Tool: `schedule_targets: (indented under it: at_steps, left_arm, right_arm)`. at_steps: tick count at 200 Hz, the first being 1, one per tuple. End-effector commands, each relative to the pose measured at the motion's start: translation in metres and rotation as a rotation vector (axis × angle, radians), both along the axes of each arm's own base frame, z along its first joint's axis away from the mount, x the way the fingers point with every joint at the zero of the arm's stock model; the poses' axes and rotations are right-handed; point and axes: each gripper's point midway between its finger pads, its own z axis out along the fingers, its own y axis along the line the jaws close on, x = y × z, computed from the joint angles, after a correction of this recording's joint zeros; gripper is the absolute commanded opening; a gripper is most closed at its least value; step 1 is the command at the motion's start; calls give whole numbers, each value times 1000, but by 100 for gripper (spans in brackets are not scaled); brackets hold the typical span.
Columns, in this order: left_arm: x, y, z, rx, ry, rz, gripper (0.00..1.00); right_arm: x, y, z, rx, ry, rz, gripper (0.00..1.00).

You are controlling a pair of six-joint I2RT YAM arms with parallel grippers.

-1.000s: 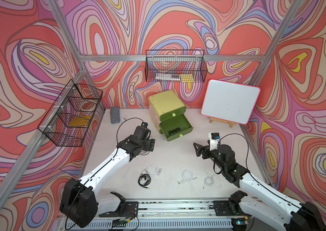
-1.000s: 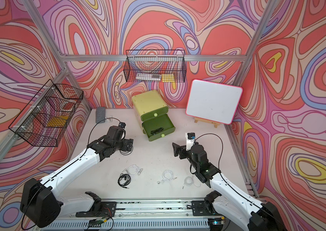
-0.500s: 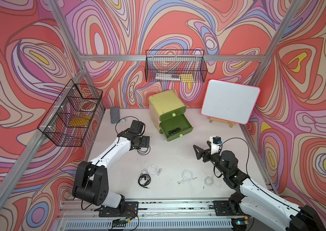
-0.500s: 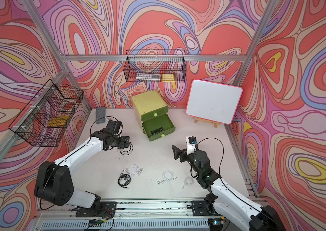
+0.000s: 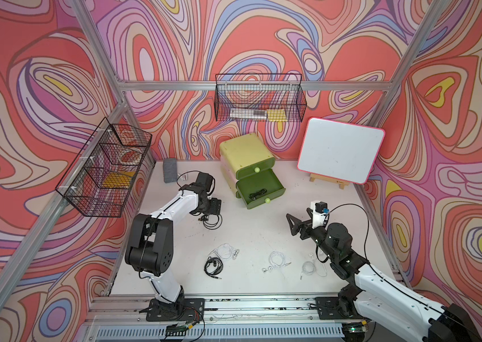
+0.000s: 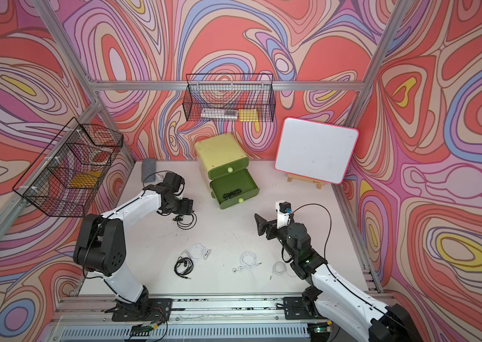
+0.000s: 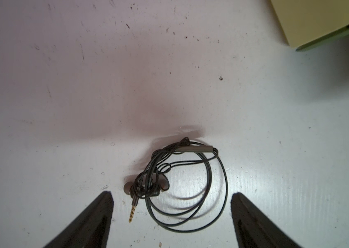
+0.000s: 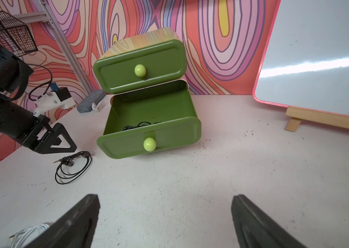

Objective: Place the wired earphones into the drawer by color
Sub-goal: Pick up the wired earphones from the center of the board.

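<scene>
One black set of wired earphones (image 7: 180,186) lies coiled on the table, and my left gripper (image 7: 171,195) stands open over it, one finger on each side, apart from the cable. In both top views this set (image 5: 211,220) (image 6: 187,220) is left of the green drawer (image 5: 275,185), which is pulled out with a black set (image 5: 256,195) inside. Near the front lie another black set (image 5: 213,266) and three white sets (image 5: 225,251) (image 5: 276,260) (image 5: 309,268). My right gripper (image 8: 165,197) hangs open and empty above the table, facing the drawer (image 8: 152,146).
The upper drawer (image 5: 256,170) is shut. A whiteboard on an easel (image 5: 340,154) stands back right, a grey eraser (image 5: 170,170) back left. Wire baskets hang on the back wall (image 5: 259,103) and the left wall (image 5: 106,174).
My left arm has folded up and tipped its gripper down over the black earphones, with the jaws a little narrower. The right arm has barely shifted.
</scene>
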Motion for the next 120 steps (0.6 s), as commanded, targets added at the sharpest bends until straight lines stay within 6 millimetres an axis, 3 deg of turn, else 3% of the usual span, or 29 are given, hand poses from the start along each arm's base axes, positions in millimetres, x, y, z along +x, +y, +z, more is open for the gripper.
schedule_targets:
  at_steps: [1, 67, 120]
  left_arm:
    - [-1, -2, -8, -12, 59, -22, 83]
    - [9, -2, -29, -27, 119, -30, 75]
    - [5, -4, -41, -41, 160, -30, 72]
  right_arm:
    - [2, -5, 4, -6, -22, -25, 98]
    - [4, -7, 1, -16, -15, -40, 98]
    - [5, -7, 0, -21, -12, -43, 98]
